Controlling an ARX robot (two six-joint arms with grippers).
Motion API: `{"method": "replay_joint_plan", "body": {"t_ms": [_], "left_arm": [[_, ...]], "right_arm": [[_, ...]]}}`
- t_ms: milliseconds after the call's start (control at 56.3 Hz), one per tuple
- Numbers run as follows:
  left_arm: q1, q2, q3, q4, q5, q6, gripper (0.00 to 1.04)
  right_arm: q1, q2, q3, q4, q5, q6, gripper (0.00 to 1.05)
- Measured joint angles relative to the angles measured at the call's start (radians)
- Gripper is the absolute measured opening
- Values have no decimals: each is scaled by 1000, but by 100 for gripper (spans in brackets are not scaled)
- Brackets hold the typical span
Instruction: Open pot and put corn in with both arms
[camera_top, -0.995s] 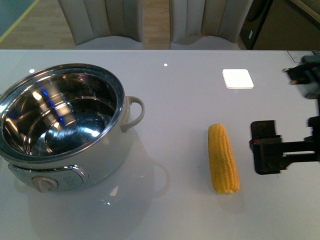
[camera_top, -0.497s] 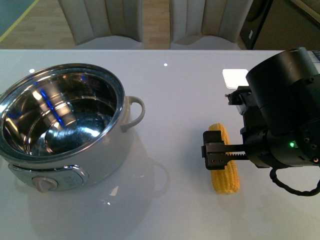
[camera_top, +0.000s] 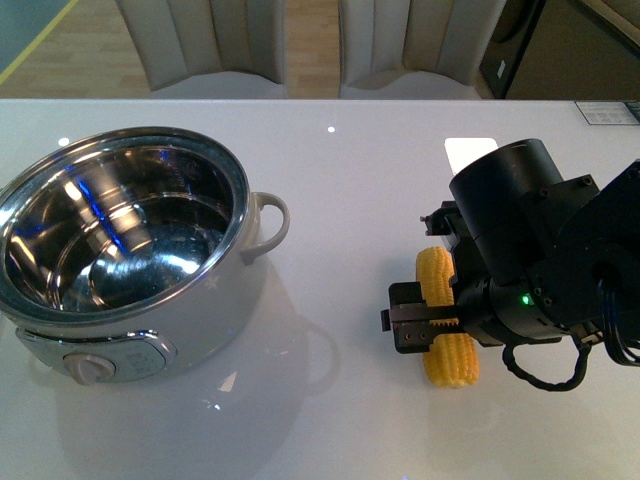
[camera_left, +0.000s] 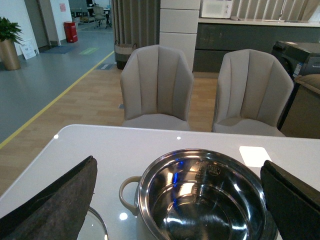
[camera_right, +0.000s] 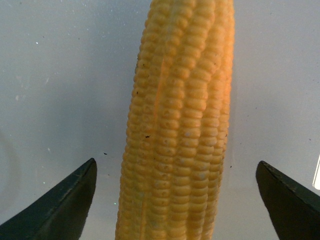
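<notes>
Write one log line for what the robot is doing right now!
pot: lid off, empty | corn: flat on table | right claw: open, straddling corn, not gripping | left claw: open, facing pot

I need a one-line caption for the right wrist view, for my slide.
The open right gripper straddles the corn lying on the white table, with a clear gap on each side.
</notes>
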Motion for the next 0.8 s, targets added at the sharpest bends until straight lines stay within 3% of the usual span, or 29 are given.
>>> {"method": "replay_joint_plan", "body": {"t_ms": [213,320,497,799], "left_arm": [[0,0,0,0,0,0,98],[0,0,0,0,0,0,98],[0,0,0,0,0,0,98],[0,0,0,0,0,0,98]], "right_arm": [[6,4,0,0,-8,-7,44],[3,3,-1,0,-12,-6,34],[-8,-19,-19,0,-32,3,23],[-21,-225,-47,-45,-117,66,17]]}}
